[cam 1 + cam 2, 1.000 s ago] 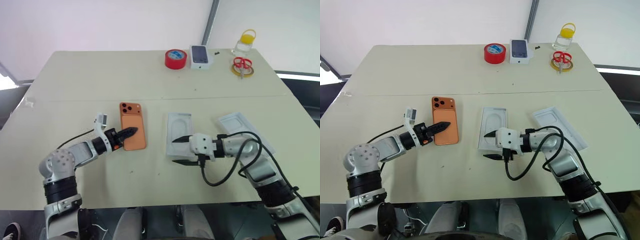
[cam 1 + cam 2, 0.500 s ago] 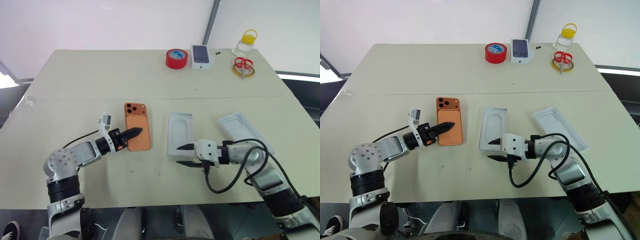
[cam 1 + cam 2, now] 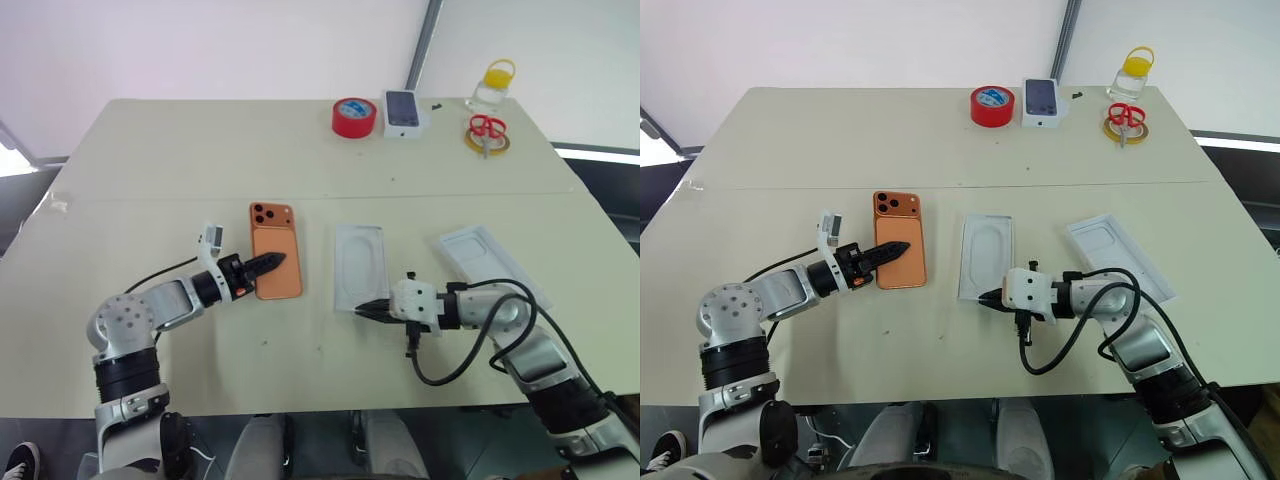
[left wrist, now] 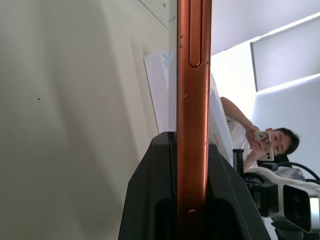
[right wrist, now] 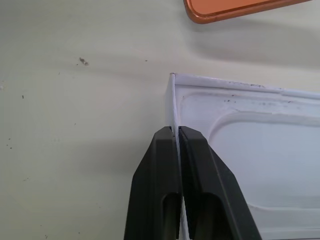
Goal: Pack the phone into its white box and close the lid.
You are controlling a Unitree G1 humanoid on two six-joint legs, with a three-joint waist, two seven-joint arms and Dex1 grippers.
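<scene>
The orange phone (image 3: 275,262) lies flat, lens cluster at its far end, low over the table; I cannot tell whether it rests on it. My left gripper (image 3: 272,263) is shut on its left long edge, and the left wrist view has the orange edge (image 4: 193,100) clamped between the black fingers. The white box (image 3: 360,262) lies at mid-table, its floor white with an oval outline. My right gripper (image 3: 368,308) is shut on the thin wall at its near end, by a corner (image 5: 172,100). The lid (image 3: 485,260) lies rim-up to the right of the box.
At the table's far edge stand a red tape roll (image 3: 351,117), a small dark-topped white box (image 3: 403,108), red scissors on a yellow tape ring (image 3: 485,133) and a clear bottle with a yellow cap (image 3: 491,88). A person (image 4: 265,142) sits near the table.
My right gripper's fingers have closed from wide open onto the near wall of the white box. The left gripper has kept its hold on the phone in place.
</scene>
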